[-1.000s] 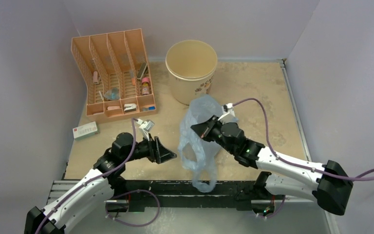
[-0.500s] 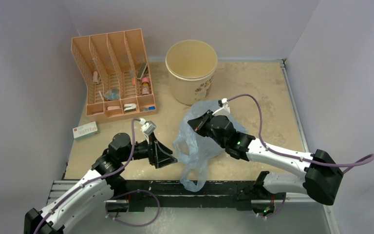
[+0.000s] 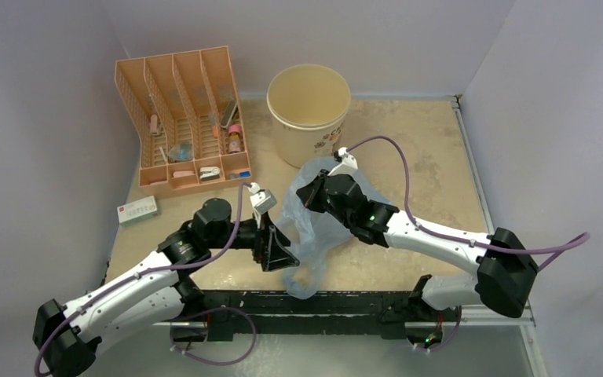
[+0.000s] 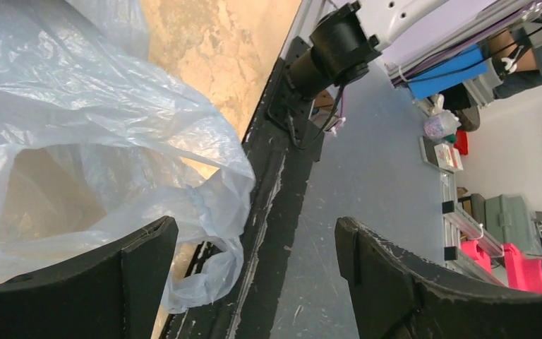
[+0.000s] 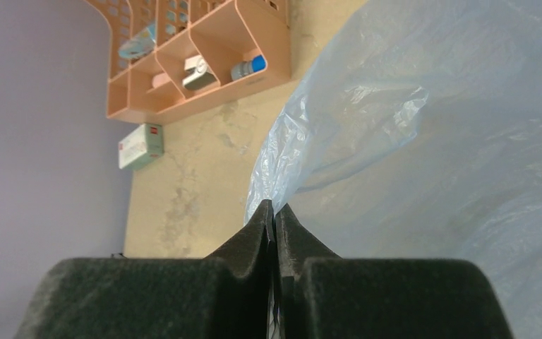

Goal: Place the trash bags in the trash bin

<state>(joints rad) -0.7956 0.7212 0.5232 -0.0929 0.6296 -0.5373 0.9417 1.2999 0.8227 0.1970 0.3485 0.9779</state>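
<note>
1. Trash bag [image 3: 308,236]: light-blue, crumpled, hangs btwn both arms, lower end drooping over table's [image 3: 408,141] front edge, near but outside trash bin [image 3: 308,145].
2. Right gripper [image 5: 274,212]: clenched on bag's upper edge.
3. Left gripper [image 4: 253,236]: fingers spread wide, bag's lower loop beyond their tips, not gripped.

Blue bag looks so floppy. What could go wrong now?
1. The right gripper pinches only a thin edge of the bag, so it might slip out.
2. The bag's tail droops over the table's near edge and could snag there.
3. The open left gripper may miss the flimsy plastic.
</note>
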